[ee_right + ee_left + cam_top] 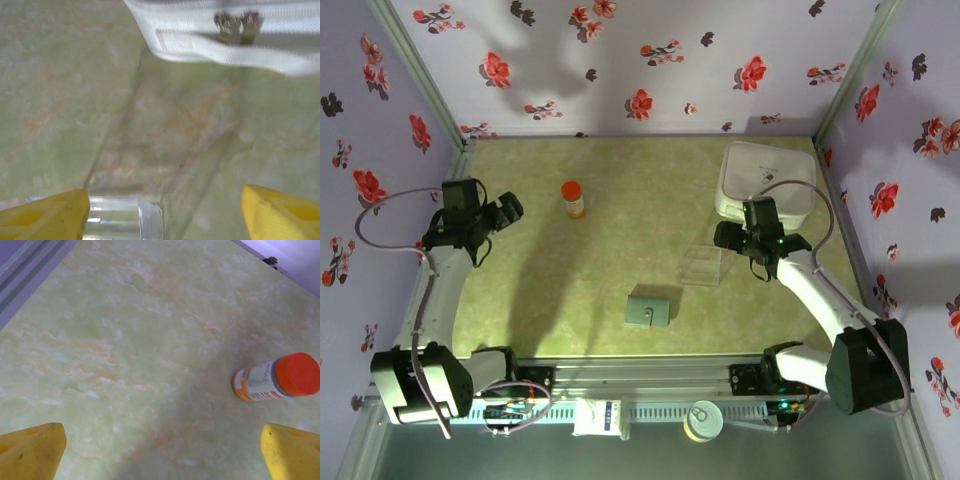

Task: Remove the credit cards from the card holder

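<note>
2 claws noted, both w/ jaws spread wide and nothing held between them.

Item 1: the left claw [475, 222] hangs over the left-rear part of the surface [620, 250]. In the left wrist view its yellow fingertips [32, 452] sit at the 2 lower corners, w/ bare green marbled top between them. An orange-capped pill bottle [574, 199] stands upright to the right of this claw, well apart from it (white label, cap toward the wrist camera).

Item 2: the right claw [762, 242] hangs at the right side, just in front of the big white rounded box [765, 180]. The right wrist view shows the box's edge w/ 2 metal zip pulls along the top. The clear plastic square [701, 266] lies just left of this claw and slightly nearer the arm bases. In the wrist view its corner is close by the left fingertip; contact cannot be told.

Item 3: the card holder [649, 307] lies flat and shut, grey side up, near the front ctr of the surface. It is apart from both claws and a little nearer and left of the clear plastic square. Whether it holds the credit cards cannot be told.
</note>
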